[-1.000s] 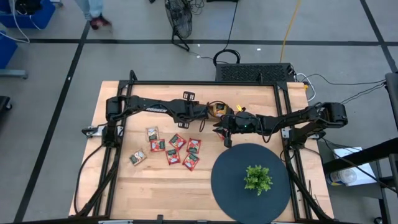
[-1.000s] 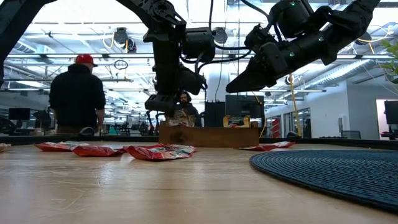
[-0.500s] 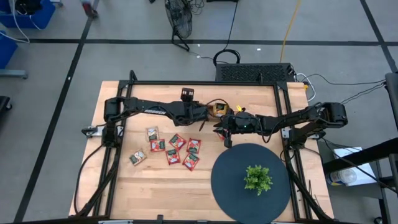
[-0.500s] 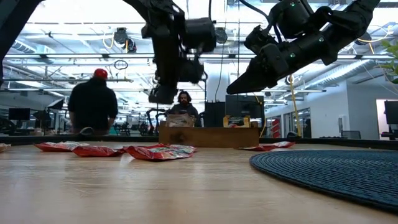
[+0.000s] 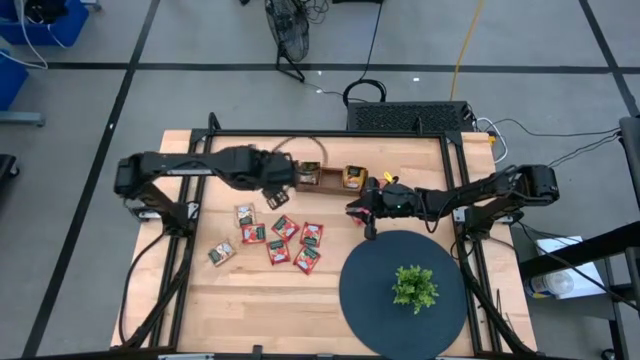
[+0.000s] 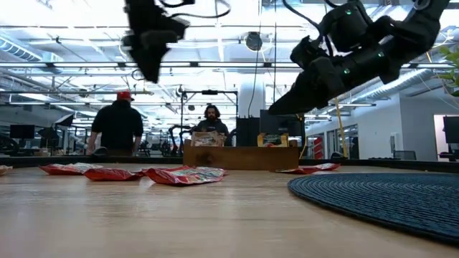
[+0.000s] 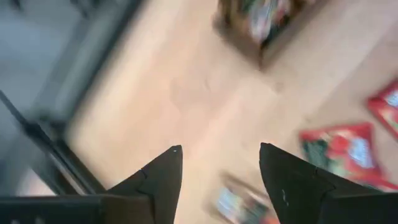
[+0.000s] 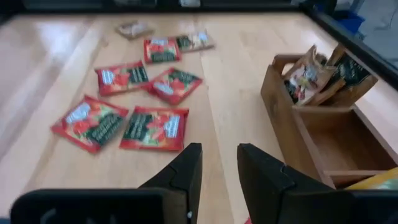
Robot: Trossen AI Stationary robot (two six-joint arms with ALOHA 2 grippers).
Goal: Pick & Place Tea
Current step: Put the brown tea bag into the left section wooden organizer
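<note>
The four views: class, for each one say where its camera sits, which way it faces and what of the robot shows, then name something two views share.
High view: overhead, facing straight down on the table; both arms and the mat show.
Low view: at tabletop height, facing level across to the room; both arms hang from above.
Left wrist view: on the left arm, facing the tabletop past the open left gripper.
Right wrist view: on the right arm, facing the sachets past the right gripper.
Shared: the tray shows in every view.

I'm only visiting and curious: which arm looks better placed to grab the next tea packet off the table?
Probably the left. Its open, empty gripper hangs beside the loose red sachets. The right gripper hangs further off, between the wooden tray and the dark mat.
</note>
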